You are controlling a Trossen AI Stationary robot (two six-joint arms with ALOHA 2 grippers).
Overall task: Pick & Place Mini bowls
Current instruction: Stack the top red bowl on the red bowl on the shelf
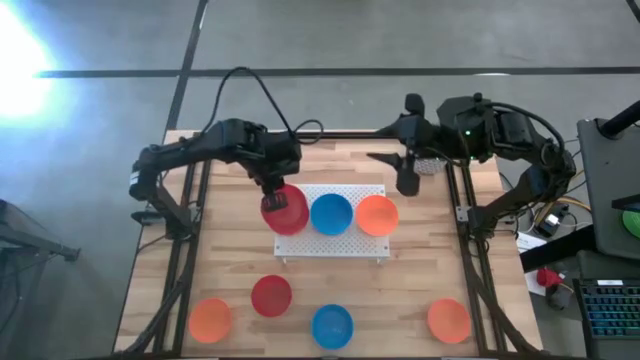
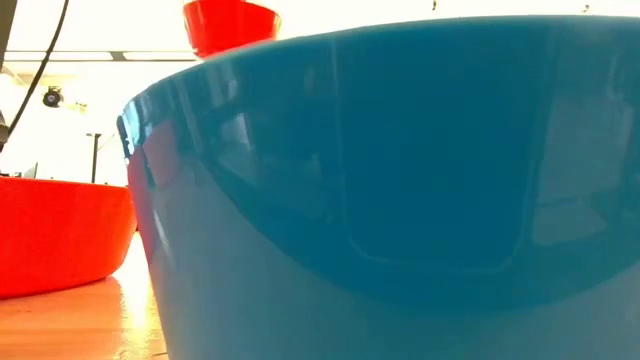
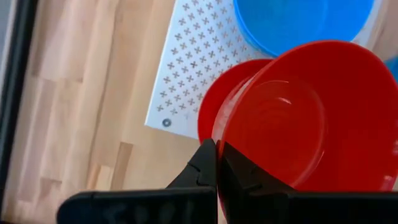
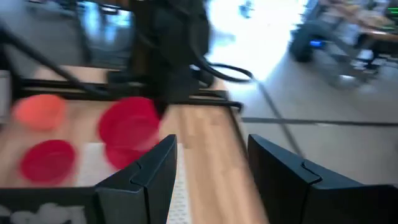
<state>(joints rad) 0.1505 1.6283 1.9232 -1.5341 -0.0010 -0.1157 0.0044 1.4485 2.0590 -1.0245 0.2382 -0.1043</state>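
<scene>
**benchrat:** ok so where's it at rn? Left gripper [image 1: 272, 196] is pinched tight on the rim of a red mini bowl [image 1: 286, 208], held tilted up over the left end of the white perforated board [image 1: 345, 243]. In the left wrist view there's a 2nd red bowl [image 3: 214, 102] sitting right under it on the board, so prob stacking or unstacking, can't tell which.

**servo_sam:** yep. Blue bowl [image 1: 331, 214] and orange bowl [image 1: 377, 215] sit on the board too, beside it. Loose ones near the front edge: orange [image 1: 210, 318], red [image 1: 271, 296], blue [image 1: 332, 326], orange [image 1: 448, 320]. Right gripper [image 1: 407, 172] just hangs near the back of the table, fingers spread w/ nothing between them.

**benchrat:** what worries him tho is that rim grip. Thin plastic, edge pinch only, bowl is tilted, so imo it could pivot or slip out if the arm swings fast.

**servo_sam:** also if it drops low it could clip the bowl underneath or knock the blue one next door, they're rly close. Light board might shift too.
</scene>
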